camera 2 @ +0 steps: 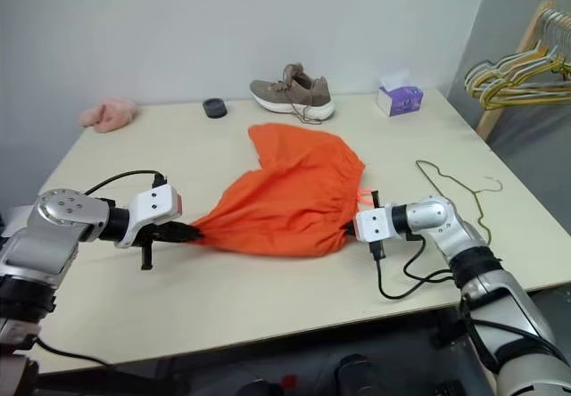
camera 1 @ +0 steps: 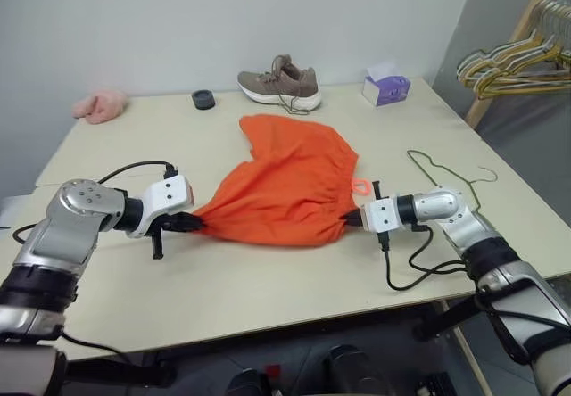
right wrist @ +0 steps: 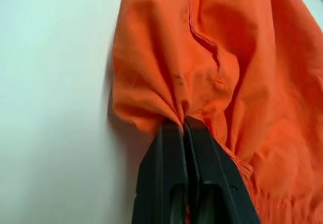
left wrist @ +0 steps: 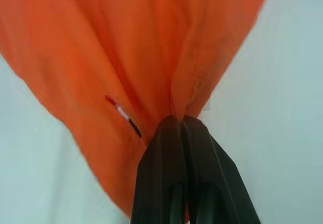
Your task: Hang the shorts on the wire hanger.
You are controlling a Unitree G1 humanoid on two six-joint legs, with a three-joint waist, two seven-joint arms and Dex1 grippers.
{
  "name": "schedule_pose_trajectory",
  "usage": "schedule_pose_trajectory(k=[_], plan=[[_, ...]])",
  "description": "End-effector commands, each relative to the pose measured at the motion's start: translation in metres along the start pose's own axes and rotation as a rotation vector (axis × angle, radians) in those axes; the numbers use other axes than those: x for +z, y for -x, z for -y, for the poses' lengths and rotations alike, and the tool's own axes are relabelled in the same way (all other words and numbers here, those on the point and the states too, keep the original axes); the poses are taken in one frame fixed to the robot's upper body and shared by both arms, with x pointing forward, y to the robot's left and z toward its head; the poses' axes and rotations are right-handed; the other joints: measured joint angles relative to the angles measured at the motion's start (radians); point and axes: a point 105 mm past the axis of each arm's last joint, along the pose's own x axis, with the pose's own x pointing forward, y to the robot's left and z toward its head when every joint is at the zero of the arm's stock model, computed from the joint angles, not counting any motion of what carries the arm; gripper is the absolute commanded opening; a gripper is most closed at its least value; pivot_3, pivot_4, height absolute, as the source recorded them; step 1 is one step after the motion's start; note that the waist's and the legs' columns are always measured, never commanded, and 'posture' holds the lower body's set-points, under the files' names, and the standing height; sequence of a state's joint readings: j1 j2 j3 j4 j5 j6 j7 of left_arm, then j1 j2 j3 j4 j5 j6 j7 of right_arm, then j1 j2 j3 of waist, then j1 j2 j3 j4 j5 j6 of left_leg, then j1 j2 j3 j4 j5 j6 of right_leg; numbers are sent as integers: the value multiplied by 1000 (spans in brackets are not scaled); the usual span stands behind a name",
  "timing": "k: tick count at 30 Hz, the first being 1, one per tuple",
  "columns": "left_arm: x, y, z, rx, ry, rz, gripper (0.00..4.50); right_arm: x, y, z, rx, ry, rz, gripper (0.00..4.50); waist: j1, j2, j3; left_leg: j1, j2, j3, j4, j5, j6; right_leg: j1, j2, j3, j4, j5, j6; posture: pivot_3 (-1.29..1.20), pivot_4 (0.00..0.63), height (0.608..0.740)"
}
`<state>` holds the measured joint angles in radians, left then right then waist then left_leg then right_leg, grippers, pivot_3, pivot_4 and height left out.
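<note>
Left eye view takes in the wide, pale cream bench [camera 1: 268, 298] first, with the bright orange, thin-fabric shorts [camera 1: 290, 186] spread across its middle, pulled into a fan that narrows to a bunched corner on each side. On the robot's left, the left claw [camera 1: 190, 222] has its black fingers [left wrist: 174, 178] pinched tight on one gathered corner of the cloth, low over the bench; on the right, the right claw [camera 1: 348, 218] is clamped on the opposite corner beside the small pink-orange loop [camera 1: 359, 185]. Both wrist views confirm fabric caught between closed fingers. The thin olive-green bent-wire hanger [camera 1: 446, 171] lies flat on the bench beyond the right arm, near the shorts but apart from them. Farther back sit a taupe lace-up trainer [camera 1: 280, 84], a purple tissue box [camera 1: 385, 87], a fluffy pink cloth [camera 1: 98, 105] and a small dark round object [camera 1: 203, 100]. Judging by this, the step in hand is holding the shorts spread by two corners, with hanging not yet begun. The next move likely calls for laying the shorts down on the bench nearer the front edge, which probably means opening both claws without letting the thin fabric collapse.
</note>
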<state>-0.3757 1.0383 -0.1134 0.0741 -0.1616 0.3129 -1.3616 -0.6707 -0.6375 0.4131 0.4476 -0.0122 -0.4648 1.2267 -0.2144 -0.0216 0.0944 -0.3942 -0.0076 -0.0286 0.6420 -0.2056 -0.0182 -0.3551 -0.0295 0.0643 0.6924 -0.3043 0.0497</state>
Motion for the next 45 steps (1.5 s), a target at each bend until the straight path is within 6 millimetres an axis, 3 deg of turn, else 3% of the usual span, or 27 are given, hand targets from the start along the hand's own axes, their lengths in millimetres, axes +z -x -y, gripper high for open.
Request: schedule_pose_trajectory(k=[1, 4, 9, 20, 23, 25, 29, 33, 35, 38, 41, 45], plan=[[7, 3, 29, -123, 2, 15, 0, 15, 17, -7, 35, -60, 18, 16, 20, -1, 0, 7, 1, 0, -2, -1, -1, 5, -2, 1, -3, -4, -7, -121, 45, 740], [8, -1, 57, -235, 9, 14, 0, 20, 26, -20, 63, -130, 22, 16, 46, -1, 0, 13, 2, 0, -8, -1, -2, 10, -4, -2, -6, -6, -11, -127, 48, 740], [9, -3, 79, -319, 21, 13, 0, 20, 36, -39, 119, -167, -7, 16, 72, -1, 0, 9, 2, 0, -9, -2, -3, 5, -3, -2, -6, -1, -9, -131, 52, 740], [12, -7, 91, -373, 5, 29, 0, 26, 39, -77, 295, -297, -61, 16, 75, -2, 1, 11, 3, 4, -9, -2, -3, 5, -1, 1, -6, -4, -6, -138, 50, 740], [15, -7, 96, -400, 29, 47, 0, 23, 40, -74, 275, -267, -77, 633, 74, -2, 1, 10, 4, 5, -9, -2, -3, 4, -1, 1, -7, -4, -6, -142, 51, 740], [17, -8, 94, -382, 47, 54, 0, 22, 41, -74, 283, -253, -90, 1281, 75, -2, 1, 10, 4, 5, -10, -2, -3, 4, -1, 1, -8, -4, -6, -144, 52, 740], [20, -9, 92, -372, 76, 67, 891, 20, 49, -81, 323, -226, -114, 2608, 75, -2, 2, 10, 4, 5, -12, -2, -3, 3, 0, 1, -11, -3, -3, -152, 55, 740], [28, -4, 97, -418, 79, 97, 2110, 24, 59, -87, 348, -254, -116, 4029, 75, -2, 3, 10, 4, 5, -12, -2, -3, 3, 0, 1, -12, -3, -3, -161, 59, 740], [35, 0, 99, -442, 79, 127, 2676, 30, 63, -86, 336, -287, -98, 4500, 75, -2, 5, 10, 4, 5, -12, -2, -3, 3, 0, 1, -12, -3, -3, -168, 60, 740], [40, 3, 102, -465, 79, 149, 3642, 39, 66, -82, 303, -346, -56, 4500, 73, -2, 6, 10, 4, 5, -12, -2, -3, 3, 0, 1, -11, -3, -4, -179, 62, 740], [47, 2, 96, -445, 68, 188, 4475, 64, 68, -64, 201, -490, 99, 4500, 70, -2, 7, 10, 5, 5, -12, -2, -3, 3, 0, 2, -11, -4, -6, -192, 64, 740], [76, -1, 79, -370, 66, 362, 4475, 76, 72, -36, 29, -606, 224, 4500, 71, -4, 8, 10, 5, 5, -12, -2, -3, 4, 0, 2, -12, -4, -7, -200, 63, 740]])
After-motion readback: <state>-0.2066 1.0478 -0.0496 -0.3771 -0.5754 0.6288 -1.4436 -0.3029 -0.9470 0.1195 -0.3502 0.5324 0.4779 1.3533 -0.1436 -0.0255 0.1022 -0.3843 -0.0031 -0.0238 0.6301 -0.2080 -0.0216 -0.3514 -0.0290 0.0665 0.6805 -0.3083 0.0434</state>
